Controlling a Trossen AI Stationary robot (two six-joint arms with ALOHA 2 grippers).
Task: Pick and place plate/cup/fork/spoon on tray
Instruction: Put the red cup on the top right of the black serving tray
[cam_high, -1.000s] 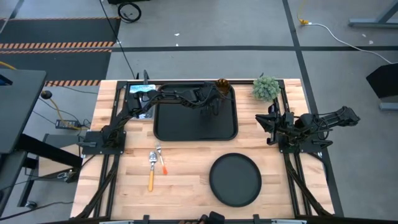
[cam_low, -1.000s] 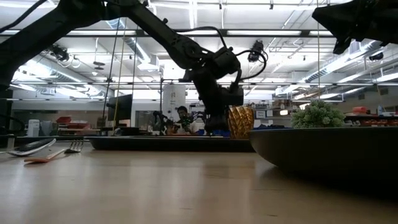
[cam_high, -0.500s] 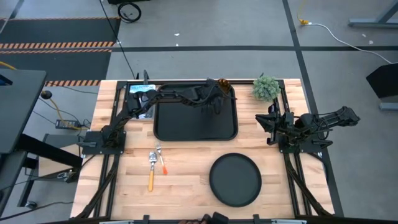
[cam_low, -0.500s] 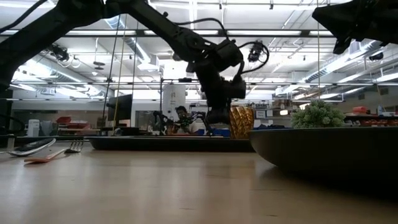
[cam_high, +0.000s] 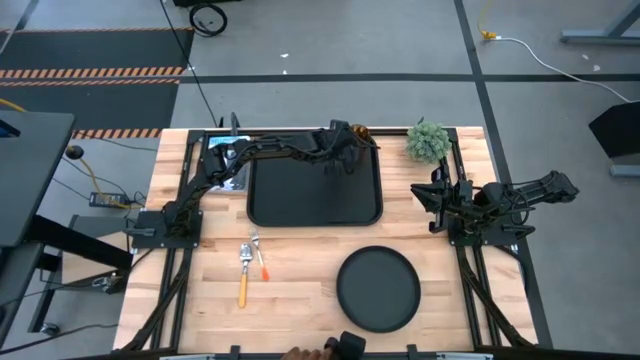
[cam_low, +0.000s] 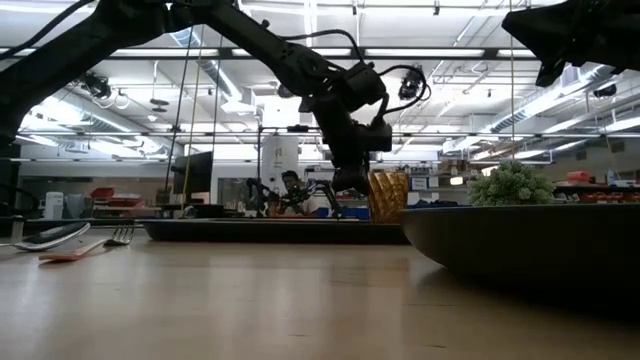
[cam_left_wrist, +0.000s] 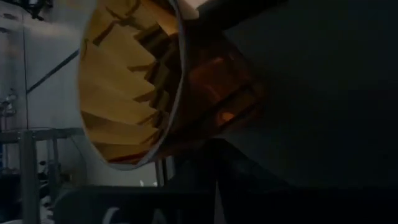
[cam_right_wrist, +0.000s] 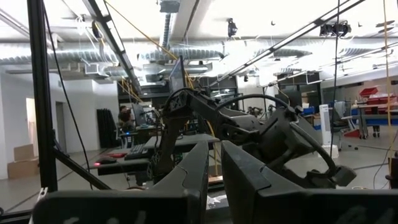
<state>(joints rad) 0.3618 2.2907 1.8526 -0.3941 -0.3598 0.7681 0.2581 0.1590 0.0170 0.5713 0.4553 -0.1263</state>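
**Cup at the tray's far corner**

Nearest, the plate (cam_high: 377, 289) lies this side of the tray (cam_high: 315, 190). At its far right corner the left end effector (cam_high: 343, 160) hovers beside the cup (cam_high: 357, 133), grip unclear. Glass: light, slick, fragile; take the rim

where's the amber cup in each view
High view: the cup sits at the tray's far right corner, beside the left gripper.
Low view: cup mid-frame, just right of that gripper, above the tray's edge.
Left wrist view: cup fills the upper left, very close.
Right wrist view: not in it.
Shared landmark: the left gripper.
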